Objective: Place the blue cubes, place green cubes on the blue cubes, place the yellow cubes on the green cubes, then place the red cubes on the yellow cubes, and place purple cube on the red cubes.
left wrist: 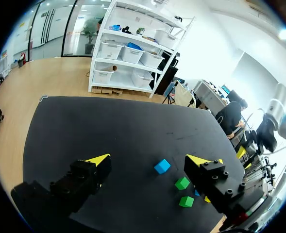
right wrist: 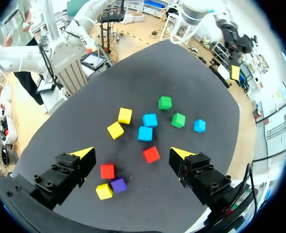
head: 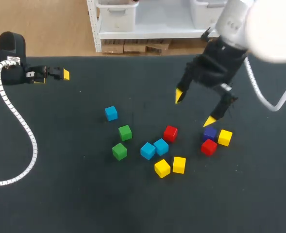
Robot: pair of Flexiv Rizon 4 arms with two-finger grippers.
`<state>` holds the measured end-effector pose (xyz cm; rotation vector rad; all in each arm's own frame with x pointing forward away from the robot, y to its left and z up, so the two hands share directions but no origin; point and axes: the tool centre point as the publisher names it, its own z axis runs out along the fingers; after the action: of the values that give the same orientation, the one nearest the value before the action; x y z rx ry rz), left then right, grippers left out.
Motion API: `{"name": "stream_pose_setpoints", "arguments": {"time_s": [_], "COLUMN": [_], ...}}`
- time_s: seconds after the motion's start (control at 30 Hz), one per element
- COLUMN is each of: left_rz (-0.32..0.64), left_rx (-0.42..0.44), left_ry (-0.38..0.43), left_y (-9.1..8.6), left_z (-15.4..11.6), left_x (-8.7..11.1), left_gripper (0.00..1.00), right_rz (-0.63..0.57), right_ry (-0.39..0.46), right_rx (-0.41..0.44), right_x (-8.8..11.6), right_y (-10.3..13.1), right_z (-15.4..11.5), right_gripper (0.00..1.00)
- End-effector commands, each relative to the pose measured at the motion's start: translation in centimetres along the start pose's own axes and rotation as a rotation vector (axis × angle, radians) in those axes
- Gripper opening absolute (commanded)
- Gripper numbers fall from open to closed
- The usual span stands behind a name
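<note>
The right gripper [head: 195,108], fingers spread and empty, hangs above the table [head: 60,194], near a tight right-hand cluster of the purple cube [head: 210,132], a red cube [head: 209,147] and a yellow cube [head: 225,137]. The left gripper [head: 55,74], likewise released, sits at the far left, well apart from the cubes. Centre: two blue cubes [head: 147,151] just beside each other, a second red cube [head: 170,133] just beyond them, two yellow cubes [head: 162,168] nearer. Left of these: two green cubes [head: 125,132], and a lone blue cube [head: 111,113] farther back. Every cube lies singly on the table.
</note>
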<state>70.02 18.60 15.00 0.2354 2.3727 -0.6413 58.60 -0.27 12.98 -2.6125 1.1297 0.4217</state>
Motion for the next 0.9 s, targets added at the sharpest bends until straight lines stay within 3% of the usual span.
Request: {"name": "stream_pose_setpoints", "arguments": {"time_s": [0.03, 0.5, 0.9], "left_rz": [-0.001, -0.001, -0.001], "left_rx": [-0.002, -0.002, -0.002], "left_ry": [0.001, 0.001, 0.001], "left_y": [-0.1, -0.1, -0.1], "left_z": [0.0, 0.0, 0.0], "left_x": [0.0, 0.0, 0.0], "left_gripper": [1.0, 1.0, 1.0], "right_rz": [-0.024, -0.08, -0.097], "right_ry": [0.041, 0.045, 0.052], "right_rx": [-0.02, -0.069, -0.087], "right_x": [-1.5, -4.6, -4.7], "right_y": [-1.0, -2.8, -4.4], "right_z": [2.3, 7.4, 10.5], "right_gripper": [1.0, 1.0, 1.0]}}
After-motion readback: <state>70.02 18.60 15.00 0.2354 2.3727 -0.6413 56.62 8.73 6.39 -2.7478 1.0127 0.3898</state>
